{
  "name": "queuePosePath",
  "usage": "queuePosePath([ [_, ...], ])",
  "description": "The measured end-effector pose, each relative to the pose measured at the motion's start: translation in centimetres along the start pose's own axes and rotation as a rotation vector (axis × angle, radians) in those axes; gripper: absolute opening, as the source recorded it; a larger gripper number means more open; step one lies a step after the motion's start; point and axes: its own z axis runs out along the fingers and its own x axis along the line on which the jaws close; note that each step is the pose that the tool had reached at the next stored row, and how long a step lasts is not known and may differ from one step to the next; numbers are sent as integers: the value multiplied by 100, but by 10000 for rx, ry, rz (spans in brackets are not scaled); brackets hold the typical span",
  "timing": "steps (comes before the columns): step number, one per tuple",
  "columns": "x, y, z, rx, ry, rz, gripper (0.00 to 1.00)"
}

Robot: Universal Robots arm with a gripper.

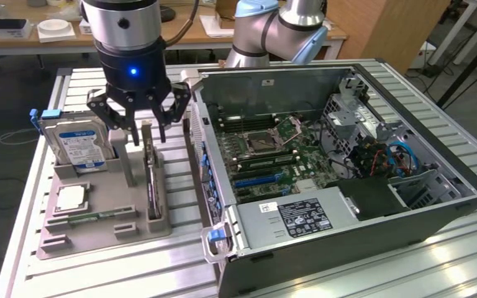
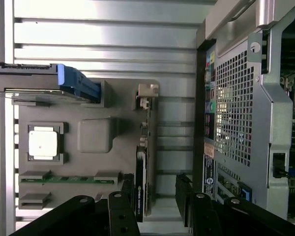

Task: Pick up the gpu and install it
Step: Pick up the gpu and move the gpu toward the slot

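Grey plastic holder (image 1: 89, 239) on the surface carries the gpu (image 1: 152, 180), standing on its long edge in the slot along the holder's edge nearest the computer case (image 1: 437, 205). We see the end effector (image 1: 147, 138) partly open over the gpu's end, gripping nothing.

The gpu (image 1: 151, 186) is dark, the tray (image 1: 89, 237) grey, the hard drive (image 1: 77, 146) blue-white labelled.

So the worktop (image 1: 139, 267) is ribbed bare aluminium with a bright sheen, the parts tray (image 1: 89, 239) looks like matt grey plastic, the gpu (image 1: 152, 186) is dark circuit board with a silvery metal bracket, and the computer case (image 2: 233, 98) is dull perforated sheet metal.
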Motion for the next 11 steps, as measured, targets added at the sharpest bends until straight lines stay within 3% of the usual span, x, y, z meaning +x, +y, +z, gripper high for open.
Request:
queuePosePath([
  [11, 3, -12, 66, 1, 1, 6, 47],
])
